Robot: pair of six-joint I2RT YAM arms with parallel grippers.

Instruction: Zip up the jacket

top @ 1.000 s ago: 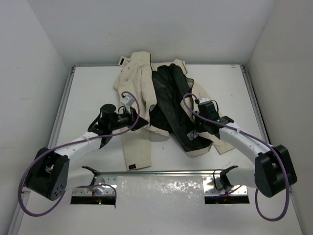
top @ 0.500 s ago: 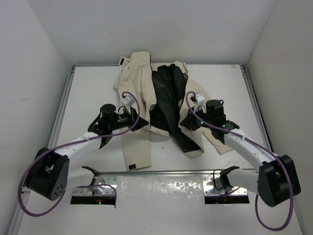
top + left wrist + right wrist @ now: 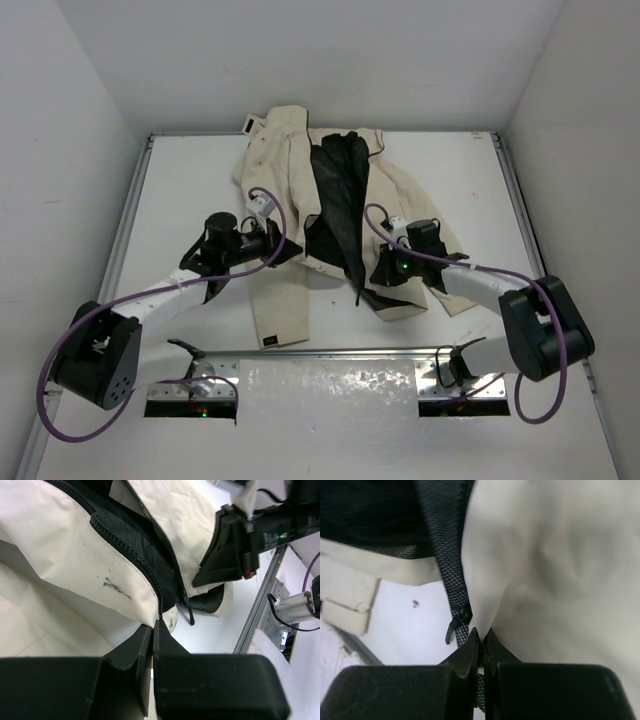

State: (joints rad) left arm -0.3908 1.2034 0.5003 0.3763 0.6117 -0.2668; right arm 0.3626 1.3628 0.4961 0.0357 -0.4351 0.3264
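Observation:
The cream-beige jacket [image 3: 272, 165] lies open in the middle of the table, its black lining [image 3: 335, 200] facing up. My left gripper [image 3: 290, 252] is shut on the bottom corner of the left front panel, right at the dark zipper edge [image 3: 150, 555]; the left wrist view shows the jaws [image 3: 155, 626] pinched on that hem. My right gripper [image 3: 385, 272] is shut on a fold of the cream right front panel [image 3: 555, 570], jaws [image 3: 482, 634] closed beside the mesh zipper tape. The zipper pull [image 3: 456, 626] hangs just left of them and also shows in the left wrist view [image 3: 190, 614].
A metal rail [image 3: 330, 355] runs along the near table edge and shows in the left wrist view [image 3: 260, 610]. Side rails [image 3: 130, 220] and white walls bound the table. The jacket's sleeve end [image 3: 280, 330] lies near the front rail.
My right arm has swung left and nearer, pulling the right front panel toward the centre over the lining. The left arm has held still.

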